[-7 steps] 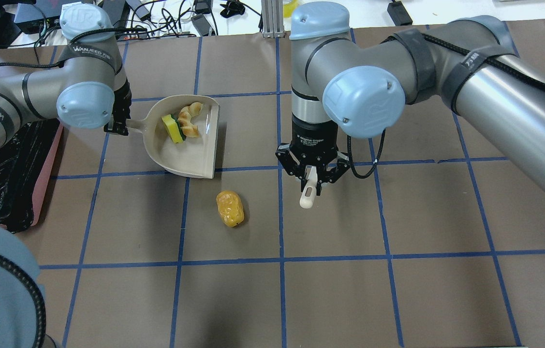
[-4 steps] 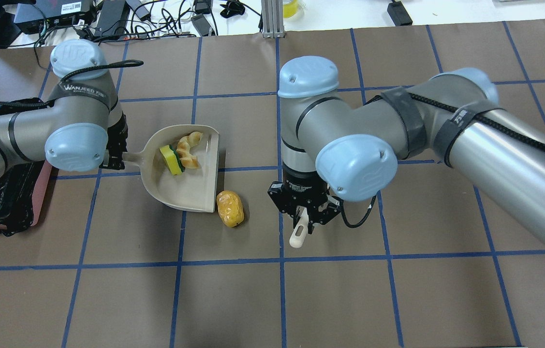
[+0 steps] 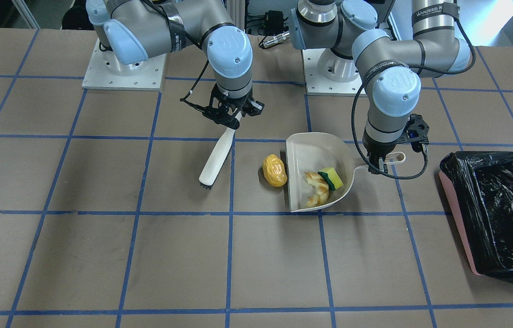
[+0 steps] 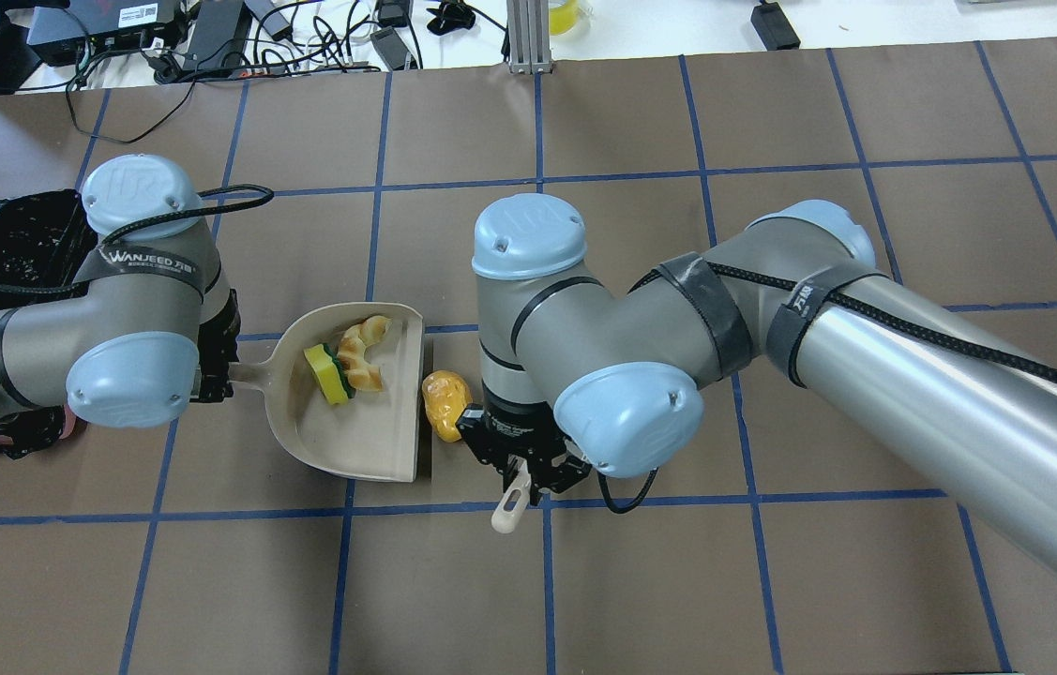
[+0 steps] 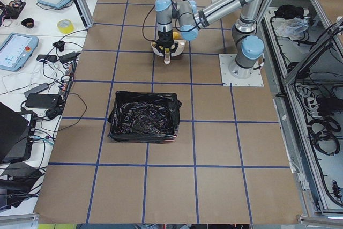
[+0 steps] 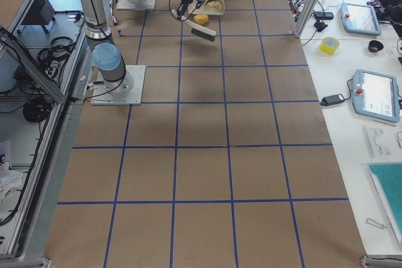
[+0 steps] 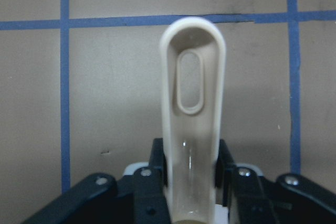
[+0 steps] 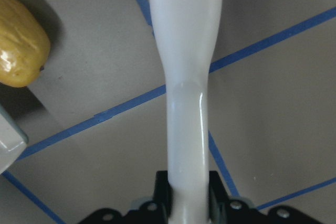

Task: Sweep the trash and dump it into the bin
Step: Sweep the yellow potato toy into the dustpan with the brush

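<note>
While the yellow lump [image 3: 275, 170] lies on the brown table [image 3: 101, 255], it sits just beside the open edge of the beige dustpan [image 3: 307, 152], so close that I cannot tell if they touch. Inside the dustpan, near its back wall, lie the curved tan croissant piece [image 3: 317, 190] and the yellow sponge [image 3: 332, 179] with its green side, and these two touch each other. The left gripper [image 3: 381, 163] pinches the dustpan's handle from both sides. On the other side of the lump, the right gripper [image 3: 232, 120] is pressed tight on the handle of a white brush [image 3: 216, 157]. The brush leans down with its bristles close to the table, near the lump but apart from it. The pink bin [image 3: 456, 218] with its black bag [image 3: 497, 200] stands on the robot's left, well apart from the dustpan.
</note>
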`<state>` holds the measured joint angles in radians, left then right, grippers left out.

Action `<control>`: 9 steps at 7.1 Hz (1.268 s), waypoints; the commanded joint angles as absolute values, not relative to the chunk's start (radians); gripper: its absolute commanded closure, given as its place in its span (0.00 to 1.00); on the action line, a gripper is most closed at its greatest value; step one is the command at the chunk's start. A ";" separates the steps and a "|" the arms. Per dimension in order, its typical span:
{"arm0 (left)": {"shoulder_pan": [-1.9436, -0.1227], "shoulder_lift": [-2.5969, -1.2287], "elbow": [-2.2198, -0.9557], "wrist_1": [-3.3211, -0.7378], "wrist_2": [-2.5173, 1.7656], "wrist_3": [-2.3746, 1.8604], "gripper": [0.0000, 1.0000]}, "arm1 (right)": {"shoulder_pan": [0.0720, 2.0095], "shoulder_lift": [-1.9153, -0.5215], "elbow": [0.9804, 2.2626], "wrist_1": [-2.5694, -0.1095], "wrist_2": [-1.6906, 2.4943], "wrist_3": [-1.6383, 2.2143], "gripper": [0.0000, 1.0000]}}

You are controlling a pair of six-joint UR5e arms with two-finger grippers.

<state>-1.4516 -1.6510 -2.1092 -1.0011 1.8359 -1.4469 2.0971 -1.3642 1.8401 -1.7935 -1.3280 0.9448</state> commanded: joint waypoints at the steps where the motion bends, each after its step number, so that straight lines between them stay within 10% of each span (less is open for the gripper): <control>1: -1.450 -1.640 -2.189 -0.880 1.870 -1.447 1.00 | 2.190 -1.263 1.839 -1.982 -1.304 1.062 1.00; 9: -1.448 -1.669 -2.192 -0.842 1.867 -1.454 1.00 | 2.218 -1.155 1.751 -2.243 -1.208 0.767 1.00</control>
